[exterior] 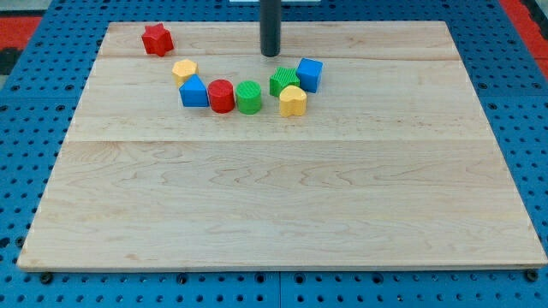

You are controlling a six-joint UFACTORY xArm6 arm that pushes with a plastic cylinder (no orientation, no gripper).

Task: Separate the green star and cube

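Green star (283, 82) and blue cube (310, 74) touch; my tip (271, 54), a bare rod with no claw, waits just behind them, needing to wedge between

bright, even light is falling across the whole counter (282, 214), seemingly from overhead, and the pale wood is showing its grain clearly from edge to edge. shadows are staying short and soft, hugging the bases of the blocks near the far edge. a faint sheen is lying along the counter's far edge. the picture is looking slightly soft overall, at low resolution. the counter's side edges are converging toward the far corners from perspective, without visible bending.
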